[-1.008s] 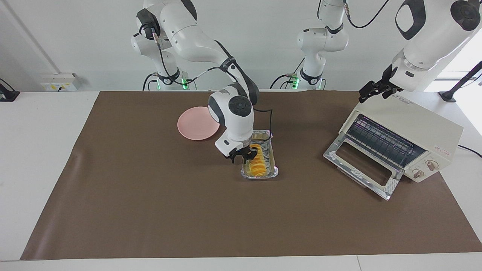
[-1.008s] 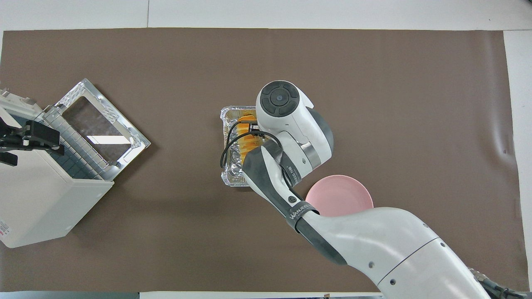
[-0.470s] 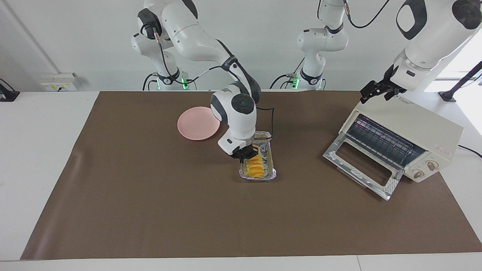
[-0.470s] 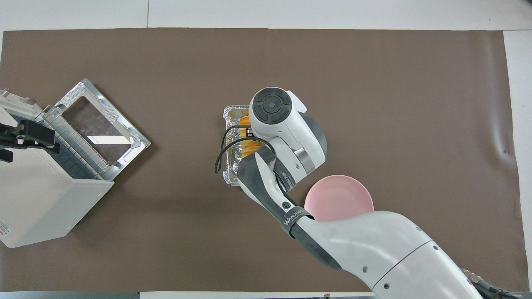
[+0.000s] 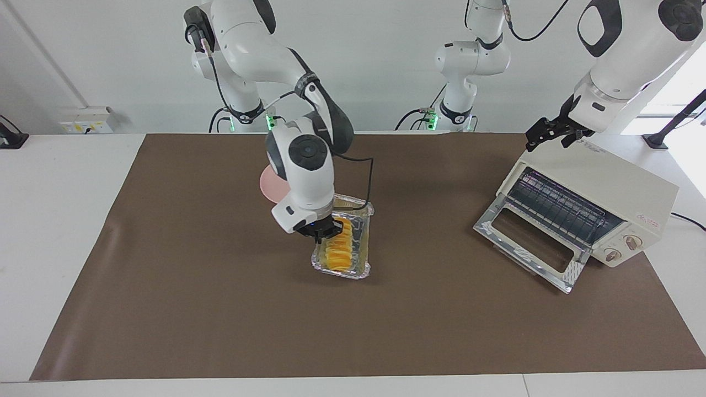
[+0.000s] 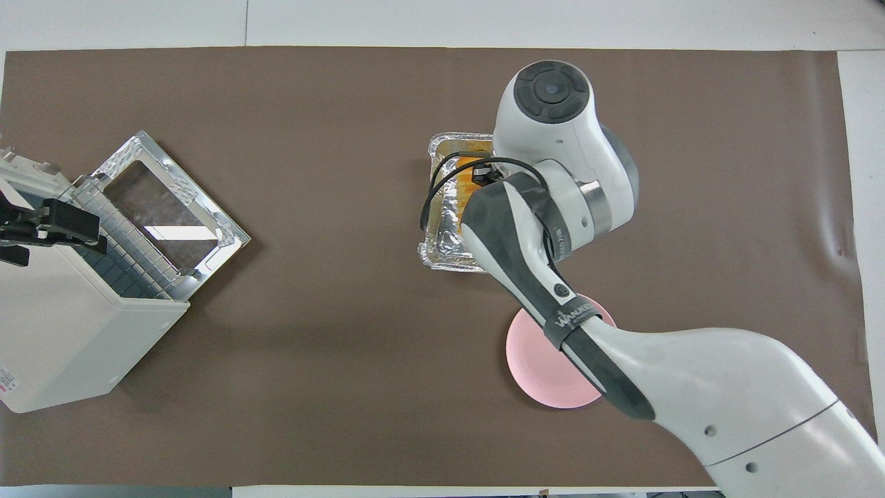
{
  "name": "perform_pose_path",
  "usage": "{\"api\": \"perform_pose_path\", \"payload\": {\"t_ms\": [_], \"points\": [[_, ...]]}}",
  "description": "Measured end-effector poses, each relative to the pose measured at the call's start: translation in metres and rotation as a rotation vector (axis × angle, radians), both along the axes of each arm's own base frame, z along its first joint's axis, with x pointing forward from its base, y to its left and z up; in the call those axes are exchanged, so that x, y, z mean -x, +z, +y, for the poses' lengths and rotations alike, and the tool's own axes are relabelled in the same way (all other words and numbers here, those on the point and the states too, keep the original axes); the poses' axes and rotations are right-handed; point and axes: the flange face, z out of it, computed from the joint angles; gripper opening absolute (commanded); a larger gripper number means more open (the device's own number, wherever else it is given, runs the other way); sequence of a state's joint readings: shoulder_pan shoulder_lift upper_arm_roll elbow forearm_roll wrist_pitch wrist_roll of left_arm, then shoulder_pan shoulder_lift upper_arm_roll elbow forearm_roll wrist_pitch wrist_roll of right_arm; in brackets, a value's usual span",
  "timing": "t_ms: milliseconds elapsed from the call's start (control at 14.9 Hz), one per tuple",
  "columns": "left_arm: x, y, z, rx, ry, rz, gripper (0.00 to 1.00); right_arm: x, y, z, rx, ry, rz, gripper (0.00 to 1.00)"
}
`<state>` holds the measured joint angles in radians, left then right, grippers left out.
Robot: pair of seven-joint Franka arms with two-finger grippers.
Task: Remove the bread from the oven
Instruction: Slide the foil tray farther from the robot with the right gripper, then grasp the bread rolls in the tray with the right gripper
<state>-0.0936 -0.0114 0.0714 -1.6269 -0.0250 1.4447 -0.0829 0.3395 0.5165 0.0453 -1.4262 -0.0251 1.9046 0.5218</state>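
The bread [image 5: 339, 251] lies in a crinkled foil tray [image 5: 361, 242] near the middle of the brown mat [image 5: 193, 309], well apart from every table edge. Its long axis runs from the robots' edge of the table toward the edge farthest from them, one end pointing at the robots and mostly hidden under the gripper. The ridged segments cross that axis. In the overhead view only a sliver of the bread [image 6: 462, 166] shows beside the arm.

The right gripper [image 5: 321, 232] is down in the tray at the bread's robot-side end; its dark fingers are against the loaf, but whether they have closed on it or stand apart I cannot tell. A pink plate [image 5: 267, 184], largely covered by the right arm, sits nearer the robots than the tray.

The oven [image 5: 623, 187] stands at the left arm's end of the table, its glass door [image 5: 529, 242] dropped open and the wire rack [image 5: 562, 207] exposed. The left gripper [image 5: 543, 135] waits over the oven's top corner nearest the robots; its fingers are wide open.
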Motion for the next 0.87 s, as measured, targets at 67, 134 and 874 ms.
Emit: {"api": "perform_pose_path", "payload": {"t_ms": [67, 134, 874], "points": [[0.000, 0.000, -0.001, 0.000, -0.002, 0.000, 1.00, -0.006, 0.003, -0.024, 0.001, 0.011, 0.009, 0.00], [0.000, 0.000, -0.002, 0.000, -0.004, 0.000, 1.00, -0.012, 0.001, -0.046, 0.001, 0.024, 0.018, 0.00], [0.001, 0.006, 0.003, 0.001, 0.005, -0.017, 1.00, -0.011, -0.067, -0.151, -0.014, 0.073, -0.013, 1.00]]}}
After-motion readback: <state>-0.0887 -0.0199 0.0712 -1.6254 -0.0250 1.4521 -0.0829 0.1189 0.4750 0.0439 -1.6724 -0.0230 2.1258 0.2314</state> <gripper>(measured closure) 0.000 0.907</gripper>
